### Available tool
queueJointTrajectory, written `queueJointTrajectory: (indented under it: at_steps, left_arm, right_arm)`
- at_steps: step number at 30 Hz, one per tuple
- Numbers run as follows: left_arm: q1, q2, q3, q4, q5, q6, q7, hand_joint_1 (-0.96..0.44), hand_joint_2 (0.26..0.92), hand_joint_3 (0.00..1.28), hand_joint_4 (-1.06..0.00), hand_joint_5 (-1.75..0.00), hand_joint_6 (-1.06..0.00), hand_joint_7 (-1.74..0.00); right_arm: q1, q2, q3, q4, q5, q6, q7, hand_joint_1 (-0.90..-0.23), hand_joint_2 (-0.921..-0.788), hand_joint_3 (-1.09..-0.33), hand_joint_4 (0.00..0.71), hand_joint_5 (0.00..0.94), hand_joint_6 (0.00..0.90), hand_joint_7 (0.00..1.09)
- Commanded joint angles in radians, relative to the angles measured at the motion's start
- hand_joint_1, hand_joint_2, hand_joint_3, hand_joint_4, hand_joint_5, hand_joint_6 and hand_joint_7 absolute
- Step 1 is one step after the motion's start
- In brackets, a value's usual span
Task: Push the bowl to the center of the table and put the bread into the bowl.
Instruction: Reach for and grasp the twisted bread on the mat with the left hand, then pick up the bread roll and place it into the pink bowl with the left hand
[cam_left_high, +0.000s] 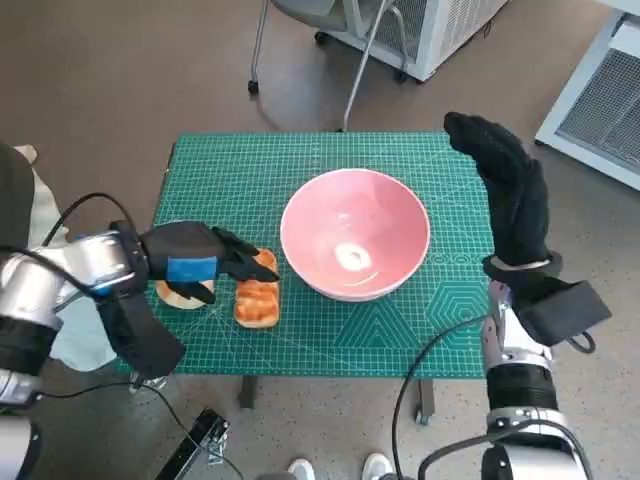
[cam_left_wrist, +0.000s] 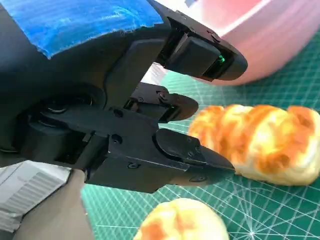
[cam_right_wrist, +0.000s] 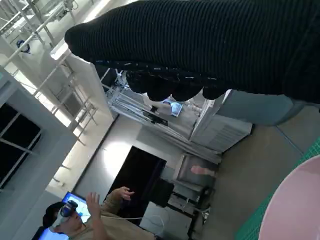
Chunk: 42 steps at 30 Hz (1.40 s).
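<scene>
I see the pink bowl at mid-frame on the green mat. My left hand sits lower left, fingers spread near a bread roll, not pinching it. My right hand hovers upper right, fingers straight and together, empty.

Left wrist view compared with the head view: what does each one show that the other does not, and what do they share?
Only the left wrist view shows from close by how the black fingers of the left robot hand reach toward the long bread, and whether they touch it I cannot tell. Only the head view shows the whole green table mat, the raised right robot hand and the chair legs. Both show the pink bowl, the long bread and the second bread.
</scene>
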Motion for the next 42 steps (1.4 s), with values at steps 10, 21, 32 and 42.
queueJointTrajectory:
  at_steps: [10,21,32,42]
  left_arm:
    - [-0.053,-0.074,-0.142,0.094,0.057,-0.005,0.103,-0.11,0.912,0.00,-0.42,0.00,-0.55,-0.03]
    - [-0.092,-0.161,-0.257,0.230,0.101,0.023,0.212,-0.10,0.919,0.01,-0.53,-0.05,-0.62,-0.06]
    - [-0.137,-0.187,-0.342,0.357,0.117,0.032,0.393,-0.04,0.921,0.09,-0.59,-0.96,-0.70,-1.14]
    - [-0.151,-0.093,-0.288,0.303,0.031,-0.015,0.386,0.00,0.919,0.02,-0.70,-0.94,-0.75,-1.22]
  right_arm:
    - [0.051,-0.002,0.003,-0.001,0.002,0.020,0.000,-0.569,-0.921,-0.815,0.375,0.029,0.002,0.83]
    - [0.067,-0.005,-0.001,-0.018,0.013,0.034,0.007,-0.573,-0.921,-0.811,0.376,0.029,-0.001,0.81]
    - [0.076,-0.010,-0.013,-0.022,0.028,0.041,0.011,-0.568,-0.921,-0.804,0.379,0.029,0.001,0.80]
    - [0.078,-0.003,-0.017,-0.016,0.031,0.041,0.010,-0.569,-0.921,-0.800,0.388,0.031,0.010,0.79]
